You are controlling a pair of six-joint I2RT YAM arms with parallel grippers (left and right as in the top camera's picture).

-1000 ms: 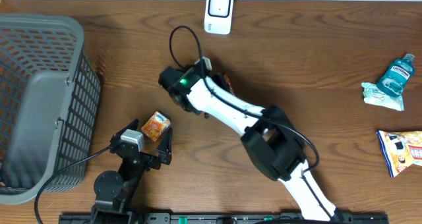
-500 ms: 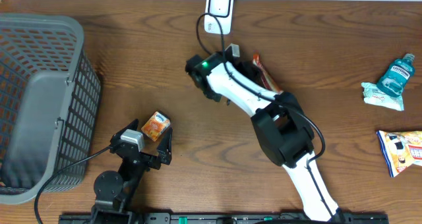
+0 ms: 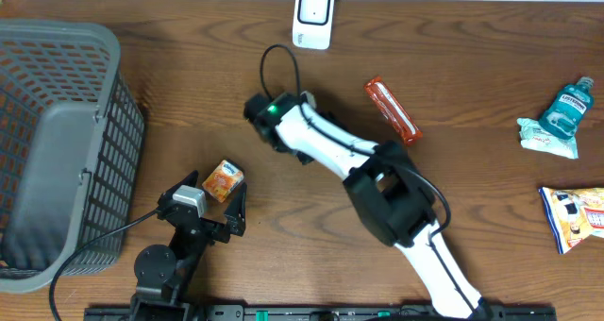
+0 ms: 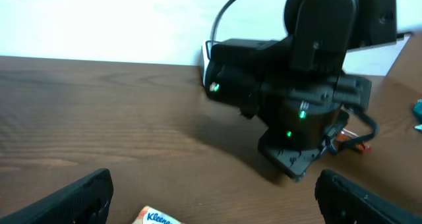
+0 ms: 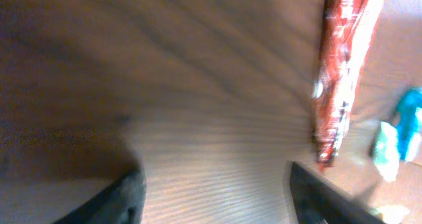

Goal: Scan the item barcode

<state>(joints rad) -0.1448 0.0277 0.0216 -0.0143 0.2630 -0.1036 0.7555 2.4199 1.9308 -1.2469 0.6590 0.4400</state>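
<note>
A red snack packet (image 3: pixel 392 109) lies flat on the wood table, below and right of the white barcode scanner (image 3: pixel 312 17). In the right wrist view the packet (image 5: pixel 343 66) sits at the upper right, clear of my right gripper (image 5: pixel 214 191), which is open with only bare wood between its fingers. From overhead the right arm's wrist (image 3: pixel 274 118) hangs left of the packet. My left gripper (image 4: pixel 217 197) stands wide open well above the table. An orange Kleenex tissue pack (image 3: pixel 224 180) lies just ahead of it, its top edge (image 4: pixel 158 217) showing between the fingers, untouched.
A grey mesh basket (image 3: pixel 57 142) fills the left side. A teal mouthwash bottle (image 3: pixel 557 118) and a snack bag (image 3: pixel 576 217) lie at the right edge. The right arm's body (image 4: pixel 297 99) looms ahead of the left gripper.
My right gripper carried the red packet to the right, then opened and let it go. The packet now rests on the table and the right wrist has swung back left.
</note>
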